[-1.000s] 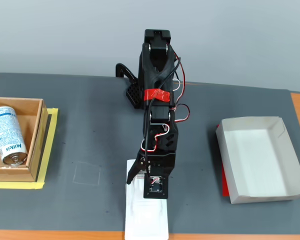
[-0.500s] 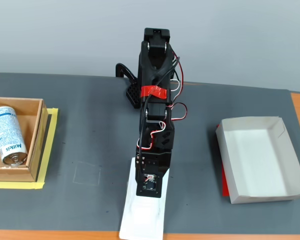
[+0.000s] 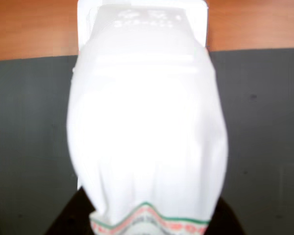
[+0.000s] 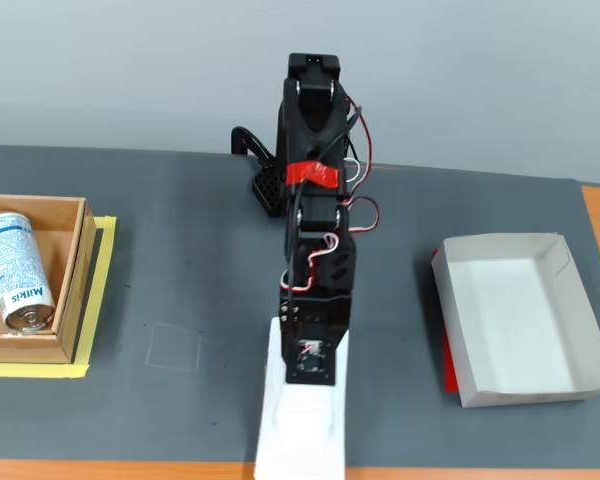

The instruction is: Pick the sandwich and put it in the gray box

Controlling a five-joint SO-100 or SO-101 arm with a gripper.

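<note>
In the fixed view a can lies in a brown box at the far left, out of the way. The sandwich sits at the mat's near edge, its far end overhanging onto the wood in the wrist view. The gripper is on its narrow end, clamped. Open mat separates it from the gray box well apart at right, leaving a clear path.
</note>
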